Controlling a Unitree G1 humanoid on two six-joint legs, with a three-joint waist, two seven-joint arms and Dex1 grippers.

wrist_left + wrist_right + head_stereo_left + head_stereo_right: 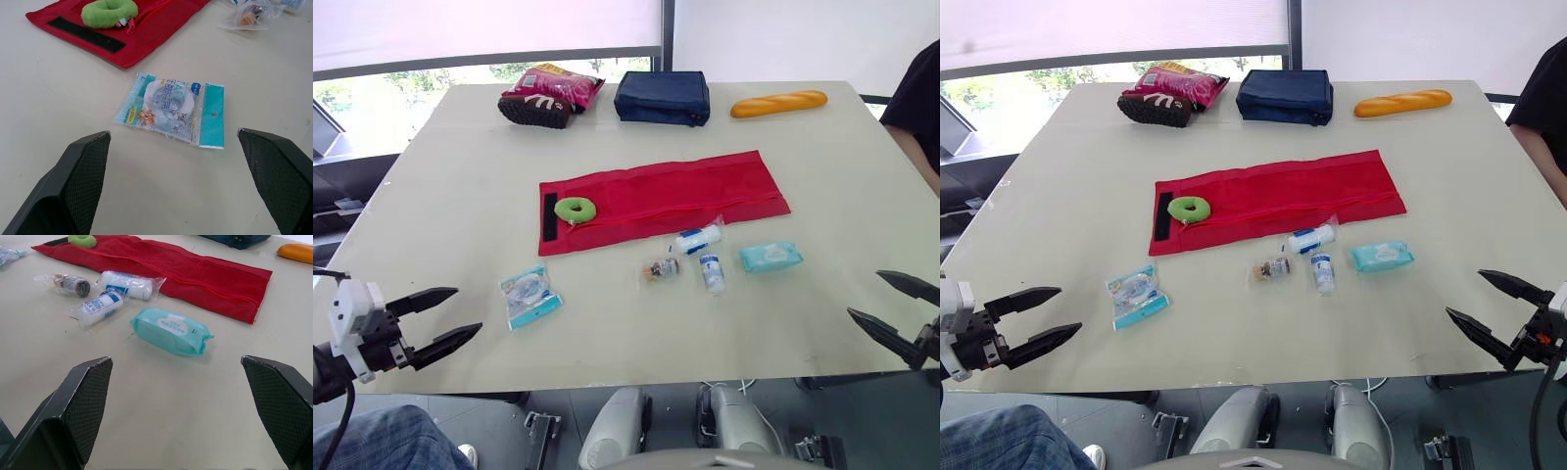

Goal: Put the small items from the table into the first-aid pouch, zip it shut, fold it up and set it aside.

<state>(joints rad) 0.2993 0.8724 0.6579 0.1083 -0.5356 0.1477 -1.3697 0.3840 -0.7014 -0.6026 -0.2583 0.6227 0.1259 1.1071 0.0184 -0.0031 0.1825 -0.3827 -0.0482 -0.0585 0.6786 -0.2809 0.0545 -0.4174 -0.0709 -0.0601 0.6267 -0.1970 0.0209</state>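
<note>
The red first-aid pouch [666, 196] lies unfolded flat mid-table, with a green ring [575, 209] resting on its left end by a black strip. In front of it lie a white bandage roll [697, 238], a second wrapped roll [712, 271], a small brown bottle in plastic [660, 269], a teal wipes pack [770, 257] and a blue sachet [530, 295]. My left gripper [445, 320] hovers open at the near left edge, facing the sachet [172, 108]. Open too, my right gripper [891, 311] is at the near right edge, short of the wipes pack [171, 331].
At the far edge sit a navy bag [663, 97], a pink snack bag on a brown shoe [546, 95] and a bread loaf [779, 103]. A person's dark sleeve [918, 98] shows at the right edge of the table [450, 196].
</note>
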